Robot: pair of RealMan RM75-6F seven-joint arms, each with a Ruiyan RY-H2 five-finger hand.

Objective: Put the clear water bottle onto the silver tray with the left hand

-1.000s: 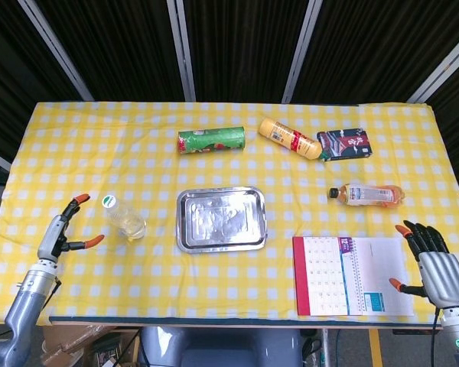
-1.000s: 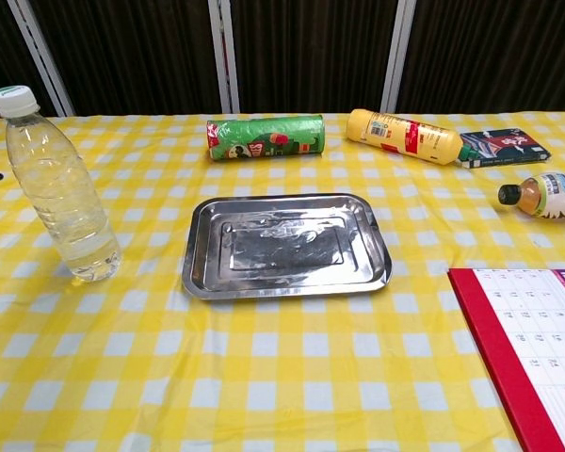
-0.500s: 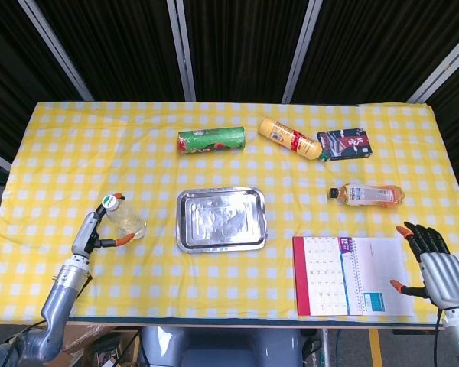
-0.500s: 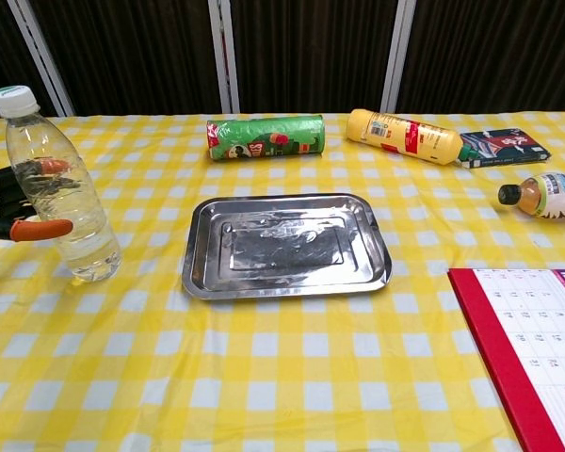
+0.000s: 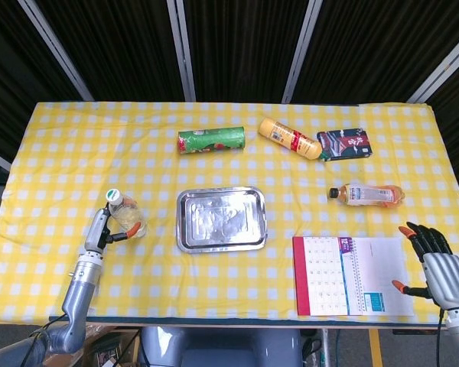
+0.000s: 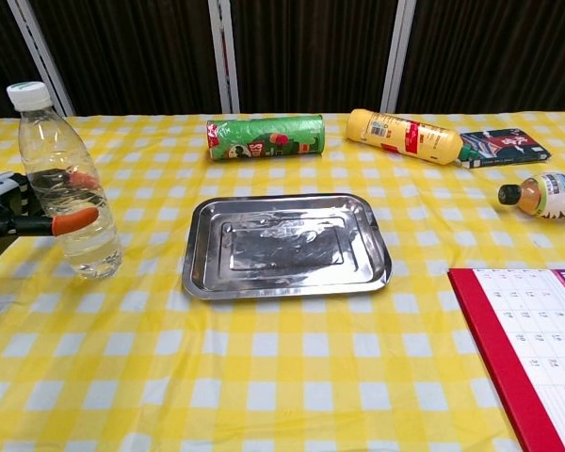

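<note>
A table (image 5: 61, 145) under yellow checked cloth carries a silver tray (image 5: 220, 219), clear water bottle (image 5: 126, 218), green canister (image 5: 212, 141), yellow bottle (image 5: 289, 138) (lying flat), dark packet (image 5: 345, 144), tea bottle (image 5: 366, 195) and calendar (image 5: 350, 275).

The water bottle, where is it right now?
The clear water bottle stands on the left part of the table in both views, just left of the silver tray. The left hand has its fingers around it.
</note>
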